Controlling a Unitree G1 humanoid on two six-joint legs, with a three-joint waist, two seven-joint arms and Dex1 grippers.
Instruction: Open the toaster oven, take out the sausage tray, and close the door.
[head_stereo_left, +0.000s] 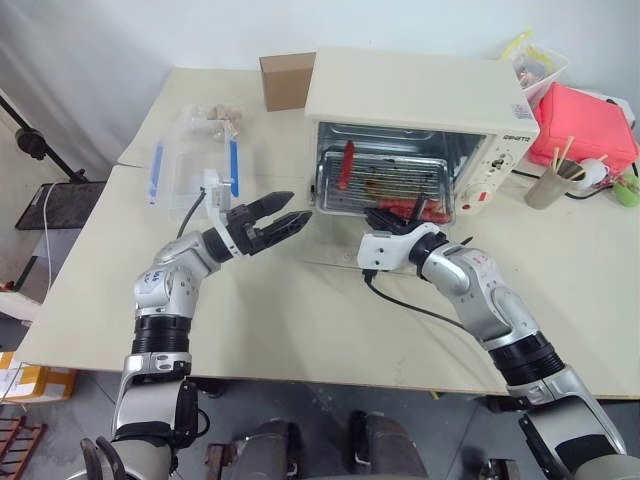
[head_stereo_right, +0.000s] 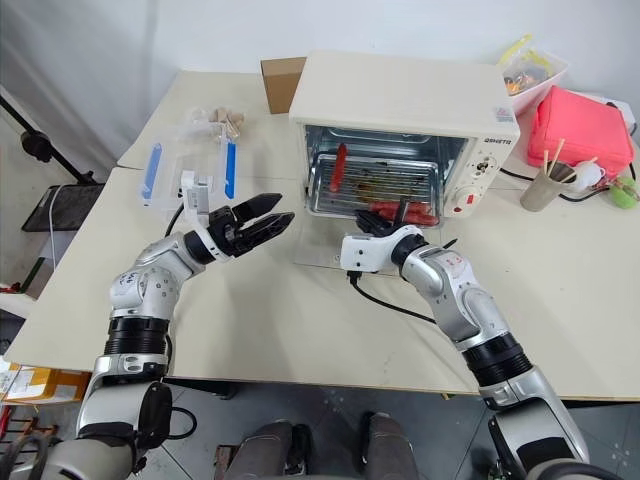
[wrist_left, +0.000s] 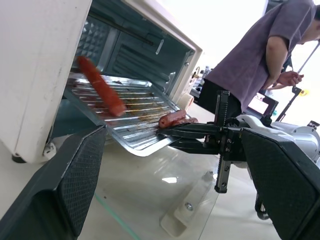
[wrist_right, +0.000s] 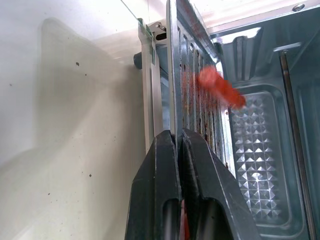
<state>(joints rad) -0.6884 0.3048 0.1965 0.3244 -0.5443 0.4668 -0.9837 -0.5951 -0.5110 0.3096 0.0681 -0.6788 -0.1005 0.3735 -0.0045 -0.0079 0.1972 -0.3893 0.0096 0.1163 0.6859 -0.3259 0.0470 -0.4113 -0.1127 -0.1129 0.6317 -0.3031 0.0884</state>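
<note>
Sausage tray (head_stereo_left: 385, 185), shiny ridged metal streaked with grease, juts from the open toaster oven (head_stereo_left: 420, 110) on the bench (head_stereo_left: 300, 320). Nearest, the right gripper (head_stereo_left: 385, 216) has its black fingers clamped on the tray's front rim; the left gripper (head_stereo_left: 285, 212) hovers beside it, fingers spread and empty. The glass door (wrist_left: 150, 200) lies flat, so withdrawal and closing remain.

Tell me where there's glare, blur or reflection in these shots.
Left wrist view: bright backlight washes out the background behind the person, and the door glass mirrors light. Right wrist view: the sausage is blurred, while the right gripper on the sausage tray edge looks sharper.
</note>
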